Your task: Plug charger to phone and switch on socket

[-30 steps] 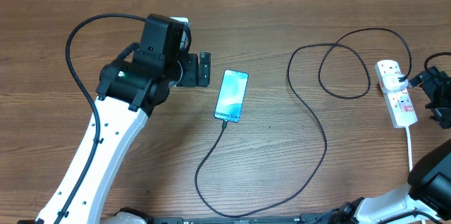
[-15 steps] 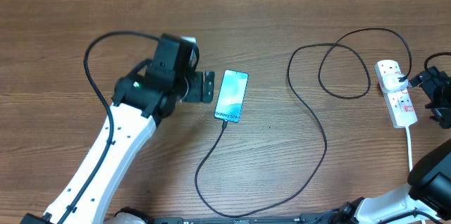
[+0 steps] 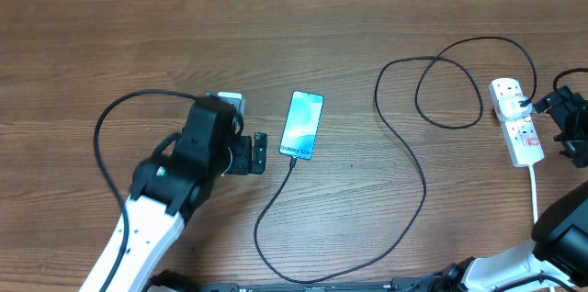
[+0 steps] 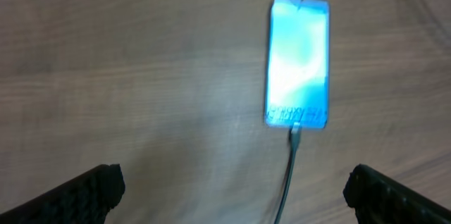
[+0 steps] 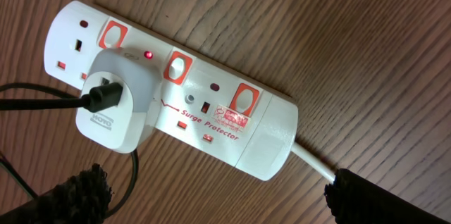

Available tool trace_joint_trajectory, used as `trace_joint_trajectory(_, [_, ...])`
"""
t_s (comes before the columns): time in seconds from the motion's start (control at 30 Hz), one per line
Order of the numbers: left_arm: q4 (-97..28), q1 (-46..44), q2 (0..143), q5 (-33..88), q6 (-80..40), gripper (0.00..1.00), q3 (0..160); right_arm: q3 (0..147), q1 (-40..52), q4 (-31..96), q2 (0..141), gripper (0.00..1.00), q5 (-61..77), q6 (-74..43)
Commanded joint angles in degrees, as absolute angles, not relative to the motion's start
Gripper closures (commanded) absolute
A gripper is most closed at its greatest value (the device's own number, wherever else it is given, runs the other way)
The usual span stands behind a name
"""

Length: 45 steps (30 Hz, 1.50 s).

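Overhead: slim blue-screened phone (image 3: 301, 125) mid wooden table (image 3: 138, 35), thin black charger cable (image 3: 404, 191) plugged at its lower edge. Cable looks limp; best gripped at stiff plug tip. Phone likely slides. Both left gripper (image 3: 260, 153) and right gripper (image 5: 218, 185) open, empty.

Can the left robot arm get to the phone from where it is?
Probably yes. The left gripper sits open just beside the phone, with only bare table between them.

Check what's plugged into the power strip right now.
A white adapter sits in the power strip, the black charger cable plugged into its face, a red light lit beside it. The adapter hides its socket beneath.
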<state>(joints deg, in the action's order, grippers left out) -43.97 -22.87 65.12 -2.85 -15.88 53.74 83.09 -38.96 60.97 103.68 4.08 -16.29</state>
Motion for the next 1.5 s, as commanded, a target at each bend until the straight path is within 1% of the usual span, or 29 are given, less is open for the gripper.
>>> trace_joint_trajectory(0.0, [-31.66, -22.9, 57.69, -3.4, -14.79, 0.0, 46.0, 83.96, -38.79, 60.69, 103.2, 0.0, 3.97, -16.49])
trace_joint_trajectory(0.07, [-26.35, -22.83, 55.24, -3.4, -14.79, 0.01, 42.52, 83.96, -38.79, 60.69, 103.2, 0.0, 3.97, -16.49])
trace_joint_trajectory(0.17, [-22.48, -22.81, 50.63, -3.4, -14.79, 0.0, 37.87, 83.96, -38.79, 60.69, 103.2, 0.0, 3.97, -16.49])
trace_joint_trajectory(0.27, [-13.89, -22.52, 45.45, -3.38, -14.79, 0.0, 32.64, 83.96, -38.79, 60.69, 103.2, 0.0, 3.97, -16.49])
trace_joint_trajectory(0.37, [-12.78, -20.53, 39.94, -3.38, -14.79, 0.0, 29.34, 83.96, -38.79, 60.69, 103.2, 0.0, 3.97, -16.49])
trace_joint_trajectory(0.47, [-8.16, -17.61, 34.65, -3.4, -14.79, 0.0, 25.65, 83.96, -38.79, 60.69, 103.2, 0.0, 3.97, -16.49])
trace_joint_trajectory(0.63, [-9.65, -12.78, 23.73, -3.4, -14.79, 0.0, 20.6, 83.96, -38.79, 60.69, 103.2, 0.0, 3.97, -16.49])
trace_joint_trajectory(0.93, [-7.75, -8.14, 9.04, -3.4, -14.79, 0.0, 14.79, 83.96, -38.79, 60.69, 103.2, 0.0, 3.97, -16.49])
trace_joint_trajectory(1.23, [-7.49, -4.64, 0.45, -3.4, -14.79, 0.0, 13.3, 83.96, -38.79, 60.69, 103.2, 0.0, 3.97, -16.49])
trace_joint_trajectory(1.47, [-6.83, -3.33, 0.14, -3.4, -14.79, 0.0, 13.21, 83.96, -38.79, 60.69, 103.2, 0.0, 3.97, -16.49])
